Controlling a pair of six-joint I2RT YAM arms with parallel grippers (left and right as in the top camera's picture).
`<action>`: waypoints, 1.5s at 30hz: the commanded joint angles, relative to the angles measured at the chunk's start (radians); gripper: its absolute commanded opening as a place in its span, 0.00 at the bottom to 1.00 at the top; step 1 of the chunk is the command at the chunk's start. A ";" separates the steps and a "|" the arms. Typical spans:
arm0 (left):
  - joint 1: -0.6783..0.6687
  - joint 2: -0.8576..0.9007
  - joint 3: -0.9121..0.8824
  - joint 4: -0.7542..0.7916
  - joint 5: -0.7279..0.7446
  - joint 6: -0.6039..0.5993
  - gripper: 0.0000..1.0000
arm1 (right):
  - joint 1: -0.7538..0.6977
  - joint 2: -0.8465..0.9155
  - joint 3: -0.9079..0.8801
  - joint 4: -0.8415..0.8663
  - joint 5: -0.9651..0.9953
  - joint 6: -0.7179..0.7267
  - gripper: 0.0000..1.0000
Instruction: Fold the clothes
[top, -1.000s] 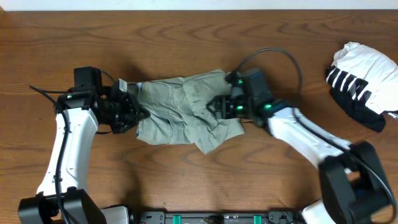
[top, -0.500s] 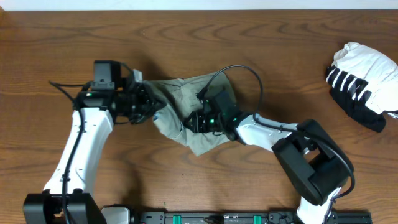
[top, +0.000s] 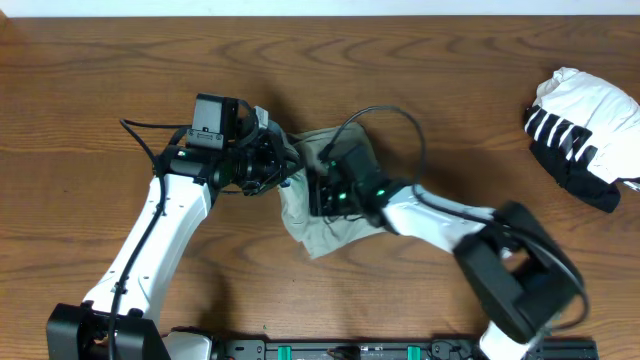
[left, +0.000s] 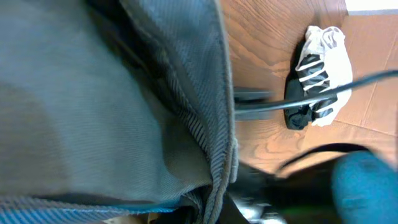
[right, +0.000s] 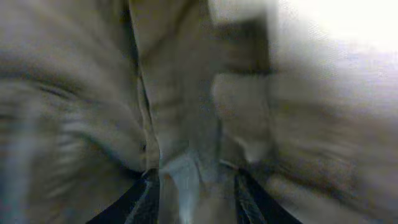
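The khaki-beige trousers (top: 328, 230) lie bunched into a narrow heap at the table's middle, squeezed between my two grippers. My left gripper (top: 283, 172) is shut on the trousers' left edge. My right gripper (top: 315, 192) is partly open around the cloth right next to it. In the left wrist view the ribbed cloth (left: 93, 93) fills the left half of the frame and folds down into the jaws (left: 205, 208). In the right wrist view blurred cloth (right: 186, 81) fills the frame, with a fold between the dark fingers (right: 196, 193).
A white garment with black stripes (top: 580, 130) lies crumpled at the far right; it also shows in the left wrist view (left: 317, 68). A black cable (top: 400, 115) loops over the right arm. The wooden table (top: 100, 80) lies all around.
Both grippers have moved toward each other, the left one far to the right. The spread-out trousers have been drawn together into a narrow bunch.
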 joint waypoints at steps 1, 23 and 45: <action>-0.004 -0.013 -0.002 0.005 0.014 -0.009 0.06 | -0.066 -0.127 0.003 -0.044 0.003 -0.025 0.41; -0.052 -0.037 0.000 0.013 0.020 -0.009 0.06 | -0.412 -0.230 0.004 -0.365 0.226 -0.210 0.36; -0.281 -0.038 0.009 0.227 -0.252 -0.100 0.06 | -0.330 -0.017 0.004 -0.343 0.220 -0.229 0.35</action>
